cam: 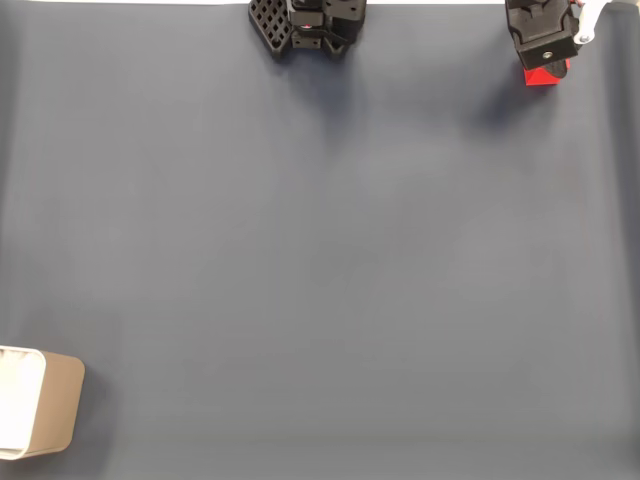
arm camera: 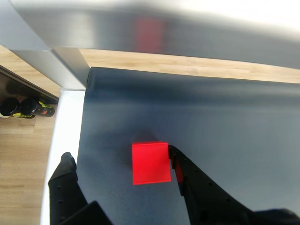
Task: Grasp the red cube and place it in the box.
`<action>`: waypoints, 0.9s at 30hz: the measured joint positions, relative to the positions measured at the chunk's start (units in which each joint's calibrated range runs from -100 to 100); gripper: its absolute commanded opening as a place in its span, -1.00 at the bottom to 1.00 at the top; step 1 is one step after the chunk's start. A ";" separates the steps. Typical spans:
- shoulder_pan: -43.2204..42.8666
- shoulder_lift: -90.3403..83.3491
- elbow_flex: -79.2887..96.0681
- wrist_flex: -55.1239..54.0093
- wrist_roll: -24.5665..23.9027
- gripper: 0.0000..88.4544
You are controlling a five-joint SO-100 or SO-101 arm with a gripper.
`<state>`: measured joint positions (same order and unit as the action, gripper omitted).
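Observation:
The red cube [arm camera: 150, 162] lies on the dark mat, and in the fixed view the red cube [cam: 545, 74] peeks out at the top right under the arm's head. My gripper [arm camera: 119, 158] is open around it: the right fingertip [arm camera: 174, 155] touches the cube's right side, while the left fingertip [arm camera: 66, 161] stands well apart from it. From the fixed camera the gripper [cam: 548, 60] hangs right over the cube and hides most of it. The beige box [cam: 62, 402], white inside, sits at the bottom left corner, far from the cube.
The arm's black base [cam: 308, 24] stands at the top middle of the fixed view. The mat's edge [arm camera: 83, 126], a white strip and wooden floor lie close to the left of the cube in the wrist view. A wide stretch of mat [cam: 320, 260] separates cube and box.

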<state>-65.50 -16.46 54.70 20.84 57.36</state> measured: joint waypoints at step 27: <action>-0.89 0.26 0.00 0.00 -0.98 -0.01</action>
<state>-66.39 -16.20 54.70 20.84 56.39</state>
